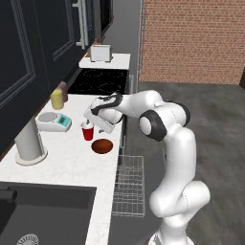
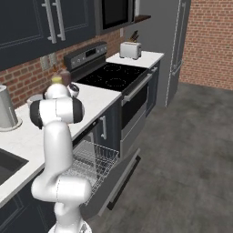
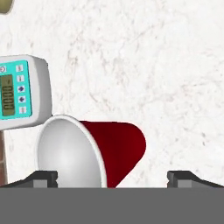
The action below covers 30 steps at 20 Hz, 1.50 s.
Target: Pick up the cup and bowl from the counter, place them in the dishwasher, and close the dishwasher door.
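Your two-finger gripper (image 3: pixel 112 178) hangs with its jaws spread wide and nothing between them, poised over the small red tapered cup with the pale inside (image 3: pixel 89 151), which stands upright on the long white speckled stone counter (image 3: pixel 144 65). From the hand camera the cup's mouth sits off toward one fingertip rather than midway, so I'd judge you should shift sideways until the rim is centred before you descend, then come straight down and close across the wall below the rim. Just beside the cup is the round grey scale with the teal panel (image 3: pixel 19 92); keep the near finger from brushing it. In the left base view the shallow reddish-brown bowl (image 1: pixel 102 146) lies close by, toward the counter's edge, apart from the cup, with the grey wire rack of the dishwasher (image 1: pixel 129 185) pulled out below and its dark door (image 2: pixel 113 179) lowered. The scale's display reads what looks like zeros; its button marks are too small to read.
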Motion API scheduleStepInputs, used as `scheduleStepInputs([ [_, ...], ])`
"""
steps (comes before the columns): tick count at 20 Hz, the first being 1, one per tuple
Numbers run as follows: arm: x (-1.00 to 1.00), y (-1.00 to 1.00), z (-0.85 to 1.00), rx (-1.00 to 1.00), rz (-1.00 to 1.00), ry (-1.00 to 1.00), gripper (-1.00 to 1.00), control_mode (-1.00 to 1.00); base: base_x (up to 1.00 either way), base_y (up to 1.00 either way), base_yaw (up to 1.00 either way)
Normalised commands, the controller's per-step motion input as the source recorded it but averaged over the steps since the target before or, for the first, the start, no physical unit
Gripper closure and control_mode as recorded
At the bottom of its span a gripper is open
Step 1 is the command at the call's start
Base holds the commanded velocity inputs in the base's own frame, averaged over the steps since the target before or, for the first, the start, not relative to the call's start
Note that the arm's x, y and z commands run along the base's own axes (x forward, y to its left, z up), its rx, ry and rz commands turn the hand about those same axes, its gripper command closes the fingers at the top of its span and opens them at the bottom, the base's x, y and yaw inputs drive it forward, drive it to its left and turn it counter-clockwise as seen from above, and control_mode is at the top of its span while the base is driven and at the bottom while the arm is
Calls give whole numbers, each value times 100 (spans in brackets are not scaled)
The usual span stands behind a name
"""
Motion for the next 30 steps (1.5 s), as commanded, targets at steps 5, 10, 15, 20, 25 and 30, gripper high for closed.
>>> scheduleStepInputs([
  [5,12,12,-23,0,0,0,-100,-100,0,0,0],
  [10,23,5,-25,0,0,0,-100,-100,0,0,0],
  [15,11,1,-19,0,0,0,100,-100,0,0,0],
  [20,2,0,-13,0,0,0,100,-100,0,0,0],
  [25,0,0,-13,0,0,0,100,-100,0,0,0],
  [30,-15,-22,-1,0,1,-9,100,-100,0,0,0],
])
